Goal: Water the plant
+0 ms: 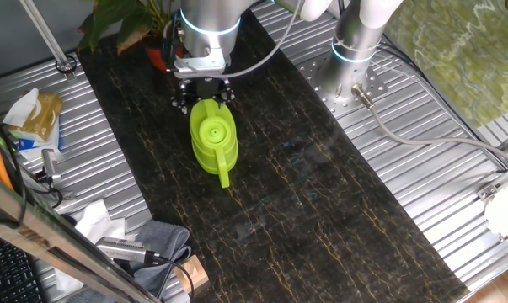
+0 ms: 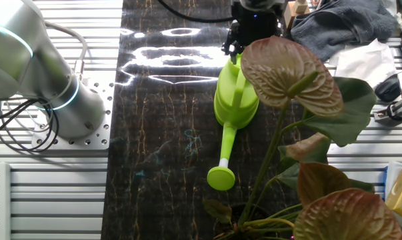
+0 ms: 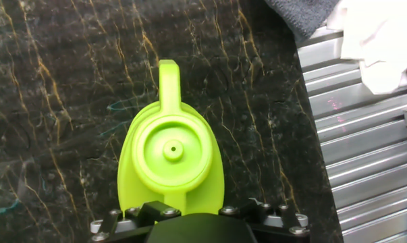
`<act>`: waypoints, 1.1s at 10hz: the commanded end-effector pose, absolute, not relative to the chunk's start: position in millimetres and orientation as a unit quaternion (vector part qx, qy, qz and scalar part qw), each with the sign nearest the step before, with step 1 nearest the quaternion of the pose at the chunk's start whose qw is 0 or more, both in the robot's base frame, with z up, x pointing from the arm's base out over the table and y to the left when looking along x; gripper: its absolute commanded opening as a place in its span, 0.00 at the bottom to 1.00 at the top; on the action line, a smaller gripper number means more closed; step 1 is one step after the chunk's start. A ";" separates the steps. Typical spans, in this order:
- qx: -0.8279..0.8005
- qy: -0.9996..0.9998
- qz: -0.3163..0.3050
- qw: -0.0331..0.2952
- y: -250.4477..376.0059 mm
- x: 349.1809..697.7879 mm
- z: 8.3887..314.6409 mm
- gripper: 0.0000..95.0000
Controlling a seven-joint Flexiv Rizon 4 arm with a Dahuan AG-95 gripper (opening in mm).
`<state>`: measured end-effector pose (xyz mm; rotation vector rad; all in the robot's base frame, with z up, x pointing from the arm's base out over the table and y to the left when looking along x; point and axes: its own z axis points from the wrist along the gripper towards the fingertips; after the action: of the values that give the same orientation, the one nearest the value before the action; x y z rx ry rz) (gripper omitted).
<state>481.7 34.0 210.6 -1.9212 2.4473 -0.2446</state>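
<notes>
A lime-green watering can [image 1: 213, 139] stands under my gripper [image 1: 201, 94], which is open and not holding it. The hand view looks straight down on the can's round top [image 3: 171, 152], and its handle [image 3: 167, 77] reaches away from me. My fingers show at the bottom edge there. In the other fixed view the spout ends in a round rose [image 2: 221, 177] close to the plant. The plant [image 2: 301, 87] has broad green and brownish leaves and fills the lower right of that view. In one fixed view the plant [image 1: 123, 21] and its orange-red pot [image 1: 157, 57] stand at the mat's far-left end, behind the gripper.
A dark veined mat [image 1: 321, 210] runs along the ribbed metal table [image 1: 439, 168]. The arm's base [image 1: 355, 50] stands to the right of the mat. A grey cloth [image 1: 165, 244], white tissue [image 1: 98, 220] and small tools lie at the lower left.
</notes>
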 end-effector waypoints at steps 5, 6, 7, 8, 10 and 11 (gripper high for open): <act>-0.614 0.786 -0.076 0.014 34.4 481.6 210.1 0.80; -0.607 0.791 -0.075 0.016 34.4 481.6 210.1 0.80; -0.594 0.801 -0.075 0.018 34.4 481.6 210.1 0.60; -0.569 0.819 -0.074 0.020 34.4 481.6 210.1 0.40; -0.553 0.830 -0.068 0.023 34.4 481.6 210.1 0.20; -0.550 0.832 -0.067 0.021 34.4 481.6 210.1 0.20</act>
<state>480.8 33.7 210.2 -1.7088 2.5742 -0.2129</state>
